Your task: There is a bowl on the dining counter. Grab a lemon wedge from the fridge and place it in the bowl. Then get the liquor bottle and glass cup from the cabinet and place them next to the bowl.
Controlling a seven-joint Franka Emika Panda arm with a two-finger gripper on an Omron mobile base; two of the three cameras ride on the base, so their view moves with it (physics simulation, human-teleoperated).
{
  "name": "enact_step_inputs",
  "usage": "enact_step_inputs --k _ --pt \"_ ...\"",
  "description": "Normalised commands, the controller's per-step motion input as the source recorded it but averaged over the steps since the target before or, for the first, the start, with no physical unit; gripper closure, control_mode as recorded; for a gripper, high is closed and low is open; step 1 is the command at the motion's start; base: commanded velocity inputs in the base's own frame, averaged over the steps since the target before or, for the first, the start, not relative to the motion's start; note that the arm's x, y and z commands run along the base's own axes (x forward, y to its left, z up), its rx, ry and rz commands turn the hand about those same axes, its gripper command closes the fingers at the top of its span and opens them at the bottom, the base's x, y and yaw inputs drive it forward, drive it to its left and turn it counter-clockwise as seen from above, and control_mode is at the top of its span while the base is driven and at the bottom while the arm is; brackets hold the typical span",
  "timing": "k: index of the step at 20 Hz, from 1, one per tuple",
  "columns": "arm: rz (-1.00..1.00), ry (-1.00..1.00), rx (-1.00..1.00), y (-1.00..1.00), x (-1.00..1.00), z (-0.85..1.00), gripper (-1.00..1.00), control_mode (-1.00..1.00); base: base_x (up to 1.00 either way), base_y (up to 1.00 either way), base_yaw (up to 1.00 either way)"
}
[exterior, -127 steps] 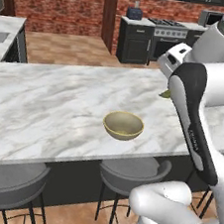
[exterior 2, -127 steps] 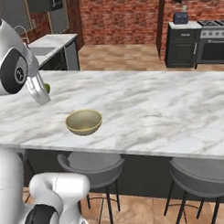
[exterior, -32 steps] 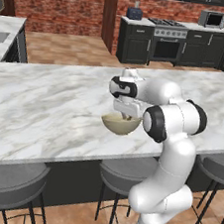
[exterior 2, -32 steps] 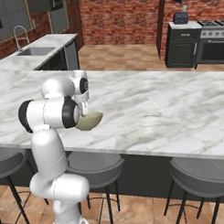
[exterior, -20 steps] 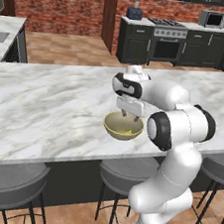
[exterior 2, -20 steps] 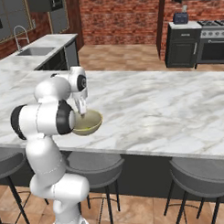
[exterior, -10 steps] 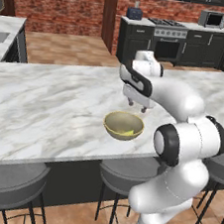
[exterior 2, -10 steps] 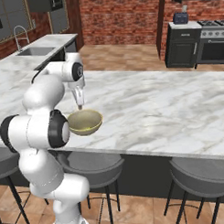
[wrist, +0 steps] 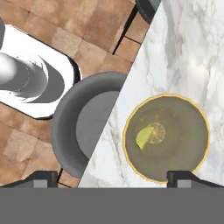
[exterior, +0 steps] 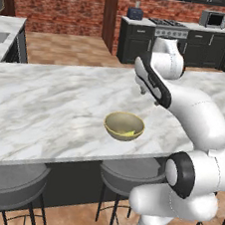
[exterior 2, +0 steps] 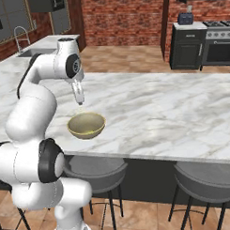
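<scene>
On dining counter [exterior: 45, 105] | bowl [wrist: 165, 137] holds lemon wedge [wrist: 143, 137] | pincer [exterior 2: 79, 100] open

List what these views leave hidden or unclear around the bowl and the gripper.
- Lemon wedge: in the right base view, the near wall of the bowl hides it.
- Stool: partly covered by the dining counter.
</scene>
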Motion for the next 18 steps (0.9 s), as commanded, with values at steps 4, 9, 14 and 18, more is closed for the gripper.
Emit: enact_step_inputs --k 4,9,14,18 --pt "0.00 -0.19 0.00 -0.02 -0.42 0.80 -1.00 -1.00 0.00 0.00 0.00" --pt "0.04 -0.20 0.00 -0.11 -0.52 0.65 -1.00 -1.00 0.00 0.00 0.00" --pt "0.10 -0.24 0.00 -0.26 -0.66 0.54 -1.00 -1.00 0.00 0.00 0.00" --pt "0.21 -0.27 -0.02 -0.29 -0.68 0.34 -1.00 -1.00 0.00 0.00 0.00"
